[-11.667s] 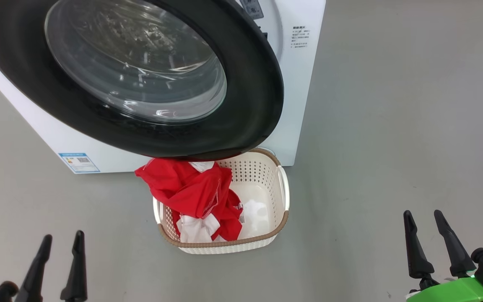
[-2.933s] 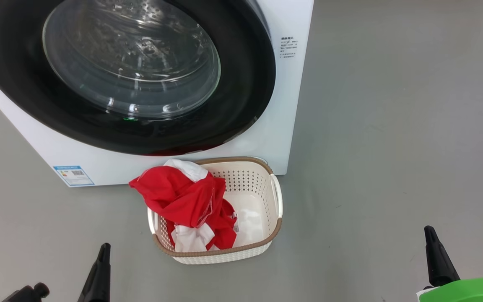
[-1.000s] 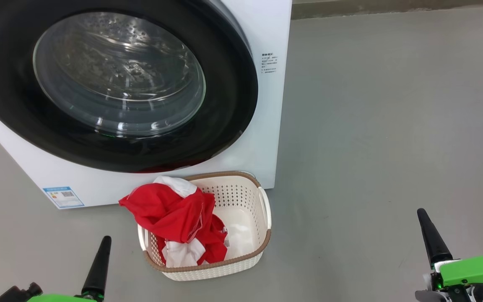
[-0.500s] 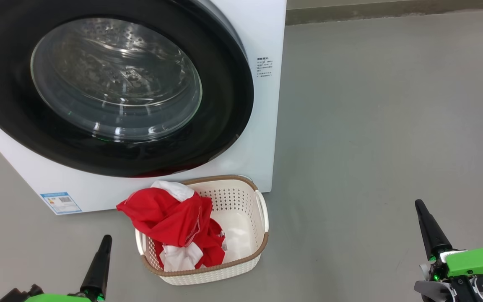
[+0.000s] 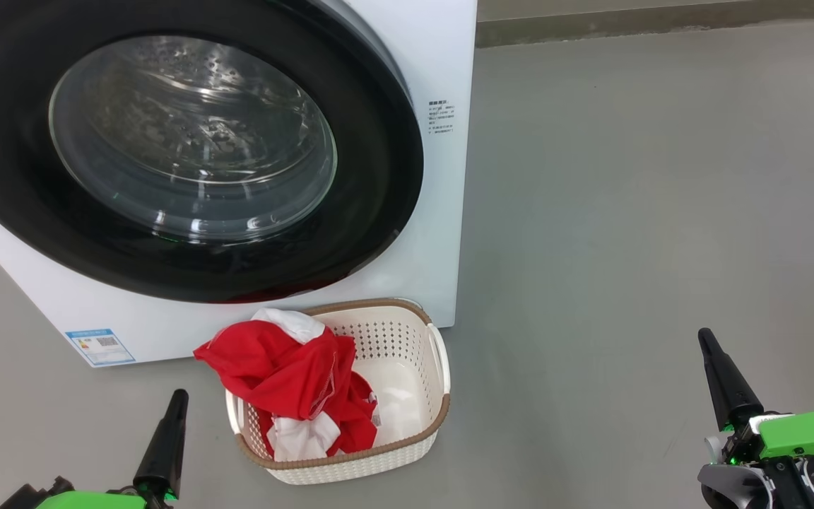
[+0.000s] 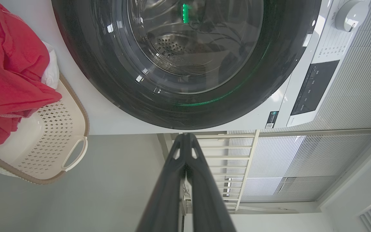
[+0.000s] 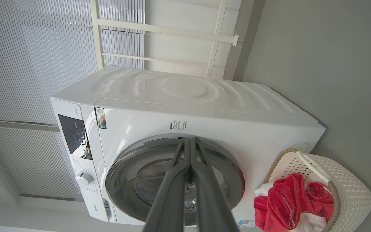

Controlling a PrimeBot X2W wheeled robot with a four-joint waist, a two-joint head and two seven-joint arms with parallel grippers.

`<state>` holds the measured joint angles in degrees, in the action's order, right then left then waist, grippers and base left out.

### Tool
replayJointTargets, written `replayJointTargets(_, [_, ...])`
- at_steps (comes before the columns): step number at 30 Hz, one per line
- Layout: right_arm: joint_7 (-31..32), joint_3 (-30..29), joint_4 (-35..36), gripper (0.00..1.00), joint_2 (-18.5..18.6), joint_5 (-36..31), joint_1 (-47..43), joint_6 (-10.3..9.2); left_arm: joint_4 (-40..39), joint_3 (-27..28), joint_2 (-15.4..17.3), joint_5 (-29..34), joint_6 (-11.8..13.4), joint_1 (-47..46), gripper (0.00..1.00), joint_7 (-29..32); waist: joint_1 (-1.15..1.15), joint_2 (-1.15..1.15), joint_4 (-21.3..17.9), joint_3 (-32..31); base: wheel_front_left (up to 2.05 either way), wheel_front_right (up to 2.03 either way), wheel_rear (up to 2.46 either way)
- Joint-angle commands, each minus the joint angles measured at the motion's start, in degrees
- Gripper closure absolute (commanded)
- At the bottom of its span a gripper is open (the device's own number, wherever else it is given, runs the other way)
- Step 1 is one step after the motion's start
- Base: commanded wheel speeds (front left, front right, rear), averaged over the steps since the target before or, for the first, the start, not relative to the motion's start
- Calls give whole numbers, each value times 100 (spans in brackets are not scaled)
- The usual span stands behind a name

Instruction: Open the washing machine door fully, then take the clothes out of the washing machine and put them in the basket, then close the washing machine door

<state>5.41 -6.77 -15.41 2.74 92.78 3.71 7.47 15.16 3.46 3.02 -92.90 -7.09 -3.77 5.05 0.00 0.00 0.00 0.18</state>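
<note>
A bare grey floor (image 5: 626, 212) spreads beneath us. Nearest us, our left gripper (image 5: 177, 403) sits at the lower left and our right gripper (image 5: 708, 343) at the lower right. Each has its two dark fingers pressed together tip to tip with nothing between them, and both are apart from everything else. Just beyond the left gripper we see the basket (image 5: 350, 459) standing on the floor, right in front of the washing machine (image 5: 442, 212). The clothes (image 5: 287, 367), red with white patches, are heaped in the basket's left half, one fold spilling over its rim. Behind them the washing machine door (image 5: 386, 177) stands slightly ajar on the white front. A blue label sticker (image 5: 99, 346) sits low on that front. Farther back we make out a slatted wall (image 7: 27, 48).
</note>
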Motion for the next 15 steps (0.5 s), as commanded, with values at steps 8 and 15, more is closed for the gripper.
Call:
replayJointTargets(8, [41, 108, 143, 100, 75, 7, 240, 2, -114, 210, 57, -7, -40, -233, 100, 67, 0, 0, 0, 0, 0, 0, 0])
replayJointTargets(15, [48, 100, 143, 100, 69, 1, 241, 2, -114, 220, 51, 1, -40, -234, 100, 74, 0, 0, 0, 0, 0, 0, 0])
